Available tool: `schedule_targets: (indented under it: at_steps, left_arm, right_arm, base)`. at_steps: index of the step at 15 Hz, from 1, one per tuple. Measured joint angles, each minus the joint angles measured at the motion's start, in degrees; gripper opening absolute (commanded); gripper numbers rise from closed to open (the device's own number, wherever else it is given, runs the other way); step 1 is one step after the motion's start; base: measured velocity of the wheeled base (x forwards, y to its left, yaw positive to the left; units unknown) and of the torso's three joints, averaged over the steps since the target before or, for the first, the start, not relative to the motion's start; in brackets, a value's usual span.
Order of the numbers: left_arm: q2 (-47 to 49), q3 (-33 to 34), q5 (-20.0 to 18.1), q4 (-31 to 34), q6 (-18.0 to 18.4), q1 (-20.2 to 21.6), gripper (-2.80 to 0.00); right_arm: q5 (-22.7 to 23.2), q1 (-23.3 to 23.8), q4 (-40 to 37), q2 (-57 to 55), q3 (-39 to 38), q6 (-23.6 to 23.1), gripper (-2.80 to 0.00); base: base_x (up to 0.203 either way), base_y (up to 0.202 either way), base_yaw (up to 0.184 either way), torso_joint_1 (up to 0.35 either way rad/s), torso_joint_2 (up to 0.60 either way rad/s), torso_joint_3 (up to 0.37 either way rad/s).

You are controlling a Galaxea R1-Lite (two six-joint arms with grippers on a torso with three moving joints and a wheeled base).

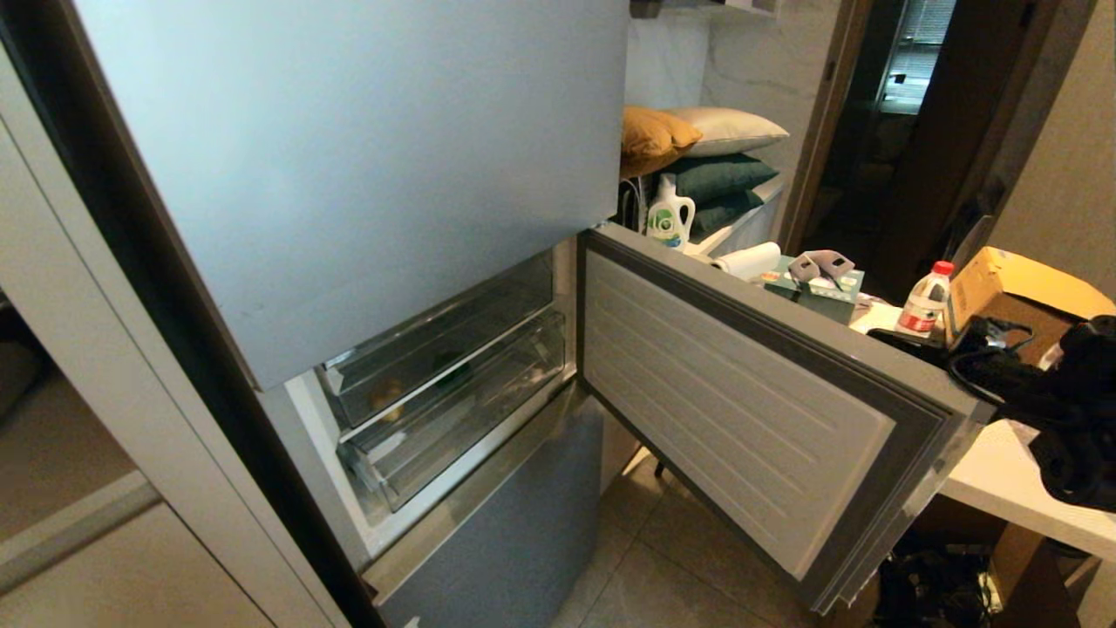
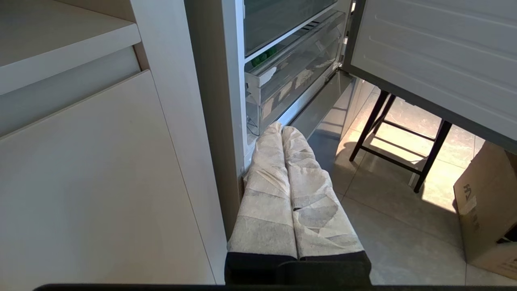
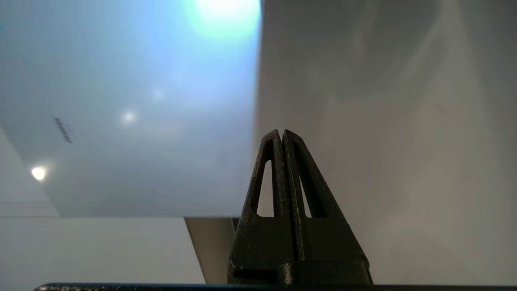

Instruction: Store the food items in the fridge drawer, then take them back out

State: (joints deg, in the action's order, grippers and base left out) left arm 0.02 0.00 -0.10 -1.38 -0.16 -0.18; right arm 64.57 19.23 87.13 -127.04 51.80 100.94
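The silver-grey fridge has its middle door (image 1: 741,392) swung open to the right. Two clear drawers sit pushed in behind it. Through the upper fridge drawer (image 1: 497,327) I see a tan lump (image 1: 384,397) near its left end and a dark green piece (image 1: 447,359) near the middle. The green piece (image 2: 264,57) also shows in the left wrist view. My left gripper (image 2: 281,128), wrapped in pale tape, is shut and empty, low by the fridge's bottom corner. My right gripper (image 3: 281,132) is shut and empty, pointing level towards the fridge. The right arm (image 1: 1072,410) is at the right edge.
The open door reaches out over a white table (image 1: 1003,475) holding a water bottle (image 1: 926,301), a cardboard box (image 1: 1020,288) and a tissue box (image 1: 824,292). A black stool (image 2: 404,137) stands under the door. Beige cabinets (image 2: 101,182) flank the fridge's left side.
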Motion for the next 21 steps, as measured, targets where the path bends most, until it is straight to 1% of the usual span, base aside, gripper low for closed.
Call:
schedule_targets:
  at_steps: [2,4,8,9,12,13,21]
  left_arm:
    - [0.0,0.0,0.0,0.0,0.0,0.0,-2.8]
    - [0.0,0.0,0.0,0.0,0.0,0.0,-2.8]
    - [0.0,0.0,-0.01,0.0,0.0,0.0,-2.8]
    - [0.0,0.0,0.0,0.0,0.0,0.0,-2.8]
    - [0.0,0.0,0.0,0.0,0.0,0.0,-2.8]
    - [0.0,0.0,0.0,0.0,0.0,0.07,-2.8]
    - [0.0,0.0,0.0,0.0,0.0,0.0,-2.8]
  right_arm:
    - [-0.02,-2.5,0.01,-0.99,-0.39,-1.68,-2.8]
    - [-0.14,-5.14,0.02,-1.58,-0.59,-1.94,-2.8]
    - [-1.27,-12.63,0.04,-1.57,-0.06,-2.43,-2.8]
    - [-1.54,-15.18,0.02,-1.49,0.02,-3.67,-2.8]
    - [-3.02,-23.01,0.03,-1.46,0.12,-9.44,-2.8]
    - [-3.28,-24.4,0.02,-1.44,0.12,-10.12,-2.8]
    - [-1.51,-24.4,-0.02,1.98,-1.61,-10.51,-2.8]
  base:
    - [0.0,0.0,0.0,0.0,0.0,0.0]
    - [0.0,0.0,0.0,0.0,0.0,0.0]
    - [0.0,0.0,0.0,0.0,0.0,0.0]
    - [0.0,0.0,0.0,0.0,0.0,0.0]
    - [0.0,0.0,0.0,0.0,0.0,0.0]
    - [0.0,0.0,0.0,0.0,0.0,0.0]
    - [0.0,0.0,0.0,0.0,0.0,0.0]
